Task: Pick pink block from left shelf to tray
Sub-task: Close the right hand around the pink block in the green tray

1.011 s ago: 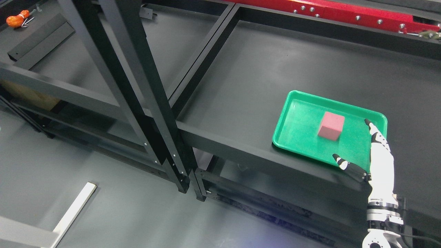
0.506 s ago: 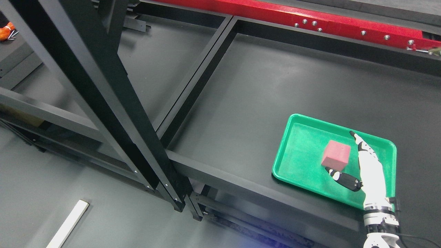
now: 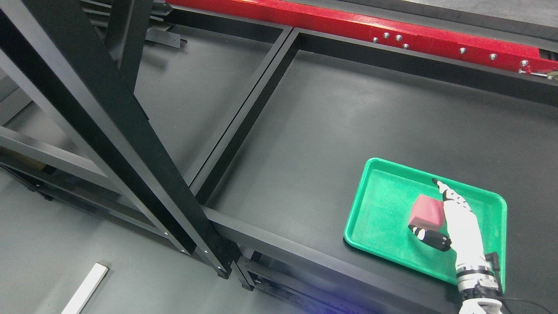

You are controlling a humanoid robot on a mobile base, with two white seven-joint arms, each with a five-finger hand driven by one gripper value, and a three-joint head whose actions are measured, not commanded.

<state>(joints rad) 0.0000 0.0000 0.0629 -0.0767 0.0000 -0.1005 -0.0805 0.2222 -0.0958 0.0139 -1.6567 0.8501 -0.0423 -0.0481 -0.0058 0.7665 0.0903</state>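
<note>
My right hand (image 3: 440, 218) cups the pink foam-like cube (image 3: 427, 209) inside the green plastic tray (image 3: 379, 205); thumb underneath could topple it if nudged.

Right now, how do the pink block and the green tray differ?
The pink block is a small cube; the green tray is a wide, shallow rectangle with a raised rim. The block sits inside the tray, while the tray rests directly on the black shelf. The right robot hand brackets the block with finger and thumb; it only crosses above the tray. Both are plain, single-coloured items.
</note>
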